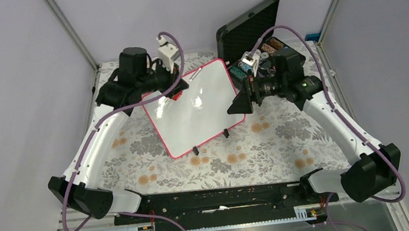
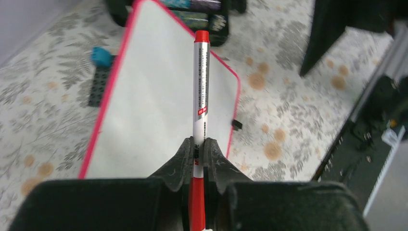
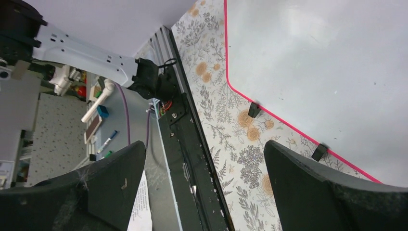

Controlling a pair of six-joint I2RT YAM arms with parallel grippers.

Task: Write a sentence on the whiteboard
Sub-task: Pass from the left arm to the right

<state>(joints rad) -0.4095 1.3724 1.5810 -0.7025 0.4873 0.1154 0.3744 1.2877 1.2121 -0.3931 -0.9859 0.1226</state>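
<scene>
Two arms over a table covered in a grey-and-orange floral cloth (image 1: 253,150).

Board: glossy white rectangular whiteboard (image 1: 195,108) with a thin pink-red rim and rounded corners. It lies on the cloth in the far middle of the table, turned diagonally, between the two grippers. Two small black clip feet (image 1: 195,150) sit on its near long edge; the right wrist view shows both against the rim. The face reads plain white with glare in all three views (image 2: 159,96) (image 3: 327,62). Flat or slightly propped: cannot tell.

Left gripper (image 2: 198,144): jaws clenched on a slim white-barrelled marker (image 2: 201,82) with red ends and small print along the barrel. The marker runs straight out between the fingers, its far red end pointing away from the wrist, above the board's face. Contact between marker and board: cannot tell. From overhead this gripper (image 1: 179,89) sits at the board's far left corner.

Right gripper (image 1: 241,102): jaws spread wide, nothing between them, just off the board's right edge. Its own camera shows the two black fingers far apart (image 3: 204,144), with cloth and the board's rim below.

Open black hard case (image 1: 250,26) stands behind the board at the far side, lid raised
</scene>
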